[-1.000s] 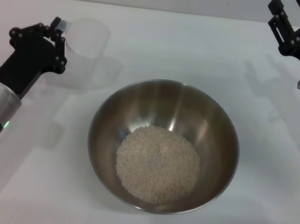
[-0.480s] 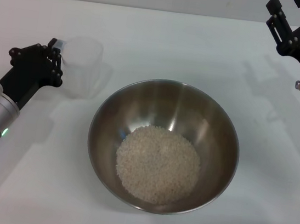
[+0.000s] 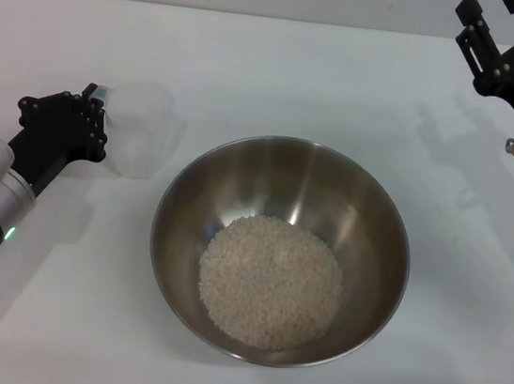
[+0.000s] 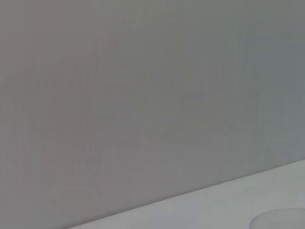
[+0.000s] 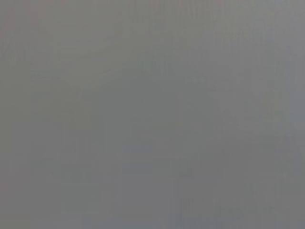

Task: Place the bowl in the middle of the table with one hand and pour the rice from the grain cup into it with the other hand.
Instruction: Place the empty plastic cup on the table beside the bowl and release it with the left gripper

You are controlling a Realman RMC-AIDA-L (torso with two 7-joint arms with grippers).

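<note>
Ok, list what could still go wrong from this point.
1. The left tool is at the handle of the grain cup, which looks empty and light; it may tip or drag along if the handle catches as the tool pulls away.
2. The cup stands close beside the bowl; a nudge could knock it against the rim.
3. The rice sits heaped in the bowl, so any bump could scatter grains onto the table.
The right tool hangs far off, little threat.
</note>
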